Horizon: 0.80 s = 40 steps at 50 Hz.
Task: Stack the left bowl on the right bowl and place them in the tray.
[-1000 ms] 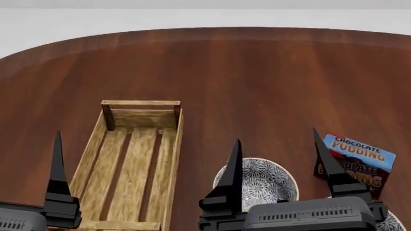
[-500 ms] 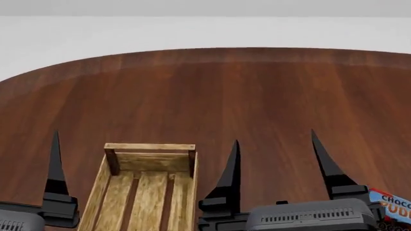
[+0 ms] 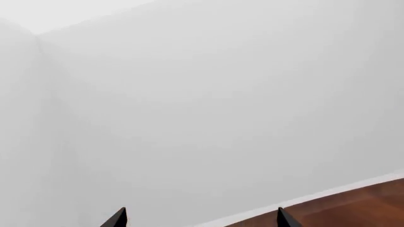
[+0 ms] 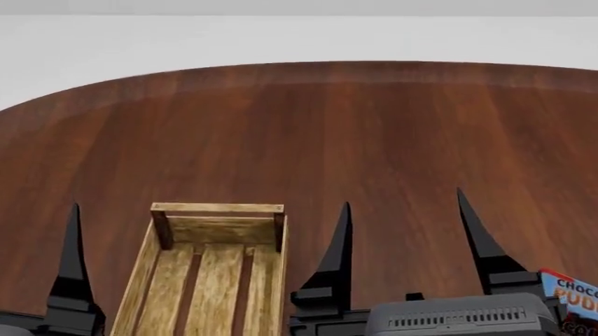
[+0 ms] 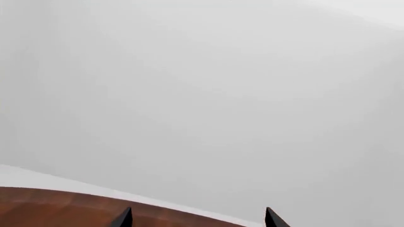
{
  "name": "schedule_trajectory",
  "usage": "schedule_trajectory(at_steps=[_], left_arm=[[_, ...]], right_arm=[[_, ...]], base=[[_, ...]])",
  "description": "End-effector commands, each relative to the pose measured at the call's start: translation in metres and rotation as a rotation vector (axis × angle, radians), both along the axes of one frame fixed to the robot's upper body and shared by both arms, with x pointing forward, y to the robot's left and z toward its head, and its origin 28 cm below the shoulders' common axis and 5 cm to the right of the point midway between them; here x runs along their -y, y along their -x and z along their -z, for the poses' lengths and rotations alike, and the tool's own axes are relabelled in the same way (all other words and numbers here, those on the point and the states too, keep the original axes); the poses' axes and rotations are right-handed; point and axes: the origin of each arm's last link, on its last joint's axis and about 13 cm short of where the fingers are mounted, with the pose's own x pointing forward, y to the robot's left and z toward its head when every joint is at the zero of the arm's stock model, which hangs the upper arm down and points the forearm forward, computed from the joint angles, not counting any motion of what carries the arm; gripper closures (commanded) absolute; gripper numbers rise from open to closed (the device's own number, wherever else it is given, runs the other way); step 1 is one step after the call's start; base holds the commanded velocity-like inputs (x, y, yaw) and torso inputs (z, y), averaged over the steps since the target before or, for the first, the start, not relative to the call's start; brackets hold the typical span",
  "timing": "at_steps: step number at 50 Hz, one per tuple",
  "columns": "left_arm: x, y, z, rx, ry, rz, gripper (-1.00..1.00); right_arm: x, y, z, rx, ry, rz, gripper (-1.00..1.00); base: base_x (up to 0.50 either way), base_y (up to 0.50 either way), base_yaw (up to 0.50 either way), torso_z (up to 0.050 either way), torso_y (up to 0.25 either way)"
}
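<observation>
With neither bowl in sight and only the long light-wood slatted tray point(image 4: 213, 269) and part of the chocolate pudding box near the table's front edge, both black grippers point(image 4: 402, 241) point(image 3: 200, 218), spread and empty, risk groping blind.

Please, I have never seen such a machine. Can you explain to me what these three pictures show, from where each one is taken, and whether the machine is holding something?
These are simulator renders of a two-armed robot. The head view looks down from its head onto a brown wooden table. The black spikes are the fingers of its two pincers: the right pincer shows both, spread apart and holding nothing; the left pincer shows only one finger there. On the table lie a light-wood slatted tray, with nothing in the part shown, and a chocolate pudding box cut off by the picture's edge. No bowl is in sight. The two other pictures come from cameras near each pincer; both face a white wall, with open fingertips and a strip of table.
</observation>
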Motion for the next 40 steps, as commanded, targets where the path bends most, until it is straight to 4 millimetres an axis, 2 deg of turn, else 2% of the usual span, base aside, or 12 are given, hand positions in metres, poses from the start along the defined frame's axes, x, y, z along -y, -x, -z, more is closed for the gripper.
schedule_trajectory(at_steps=[1,40], left_arm=[[-0.003,0.0029,0.0018,0.002,-0.015,0.004,-1.0],[-0.0059,0.0017,0.0012,0.01,-0.029,-0.022,-1.0]], right_arm=[[-0.0005,0.0,0.0006,-0.002,0.001,-0.007,-1.0],[-0.0006,-0.0002,0.0019,-0.012,-0.005,-0.018,-1.0]], base=[[0.0,0.0,0.0,0.0,-0.25],[0.0,0.0,0.0,0.0,-0.25]])
